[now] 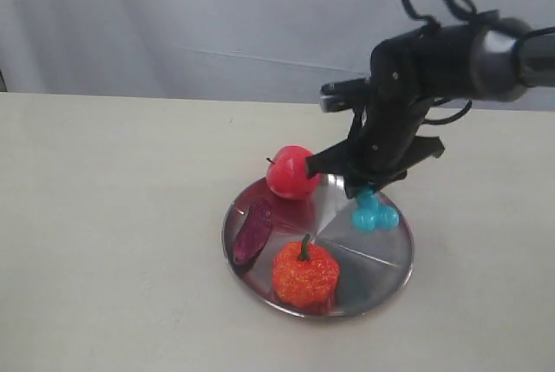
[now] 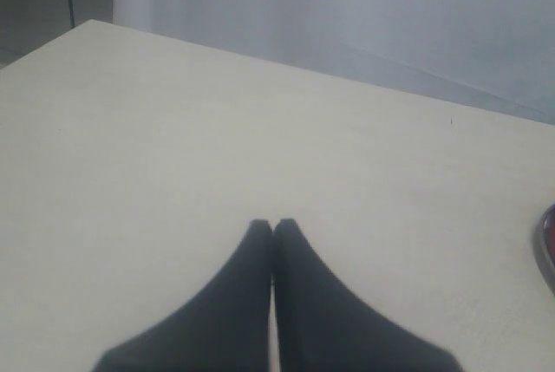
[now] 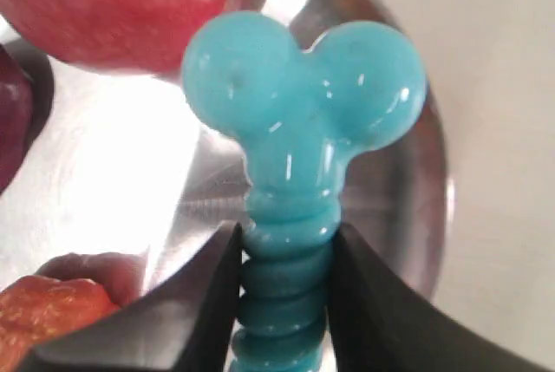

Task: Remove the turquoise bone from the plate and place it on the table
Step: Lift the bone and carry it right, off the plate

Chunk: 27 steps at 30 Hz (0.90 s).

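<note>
The turquoise bone [image 1: 374, 214] hangs knob-end down just above the right side of the round silver plate [image 1: 381, 261]. My right gripper [image 1: 364, 192] is shut on its ribbed shaft. In the right wrist view the bone [image 3: 299, 120] fills the middle, with the right gripper [image 3: 286, 242] pinching the ribs between both black fingers and the plate [image 3: 425, 216] below. My left gripper [image 2: 273, 226] is shut with nothing in it, over the bare beige table [image 2: 173, 129]; it is out of the exterior view.
On the plate lie a red apple [image 1: 291, 172] at the back, a dark purple piece [image 1: 251, 233] on the left and an orange pumpkin-like fruit [image 1: 304, 273] at the front. The beige table [image 1: 104, 216] spreads all round; a grey curtain hangs behind.
</note>
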Available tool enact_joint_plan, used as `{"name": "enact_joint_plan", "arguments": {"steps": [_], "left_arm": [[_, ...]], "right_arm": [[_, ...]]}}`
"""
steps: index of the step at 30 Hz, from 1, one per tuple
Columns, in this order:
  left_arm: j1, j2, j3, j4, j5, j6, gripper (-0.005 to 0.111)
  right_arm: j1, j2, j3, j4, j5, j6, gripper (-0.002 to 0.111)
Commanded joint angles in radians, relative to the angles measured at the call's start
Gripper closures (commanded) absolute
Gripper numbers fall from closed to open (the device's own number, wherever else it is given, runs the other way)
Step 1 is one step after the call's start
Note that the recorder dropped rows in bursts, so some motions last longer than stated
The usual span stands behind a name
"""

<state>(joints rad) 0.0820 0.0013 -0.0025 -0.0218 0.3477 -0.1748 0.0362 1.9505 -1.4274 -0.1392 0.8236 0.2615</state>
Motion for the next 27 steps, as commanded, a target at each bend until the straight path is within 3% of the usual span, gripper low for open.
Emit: {"name": "enact_joint_plan", "arguments": {"steps": [1,11,15,27], "left_arm": [[-0.005,-0.001,0.003,-0.004,-0.005,-0.002,0.107],[-0.005,-0.001,0.003,-0.004,-0.005,-0.002,0.107],[-0.005,-0.001,0.003,-0.004,-0.005,-0.002,0.107],[-0.005,-0.001,0.003,-0.004,-0.005,-0.002,0.107]], "right_arm": [[-0.004,-0.134,-0.003,-0.113,0.064,0.006,0.109],[-0.210,-0.323,-0.001,-0.131,0.236,-0.029,0.109],[-0.300,-0.327,0.006,-0.045,0.275,-0.116,0.109],[-0.345,-0.278,0.249,0.034,-0.017,-0.173,0.109]]}}
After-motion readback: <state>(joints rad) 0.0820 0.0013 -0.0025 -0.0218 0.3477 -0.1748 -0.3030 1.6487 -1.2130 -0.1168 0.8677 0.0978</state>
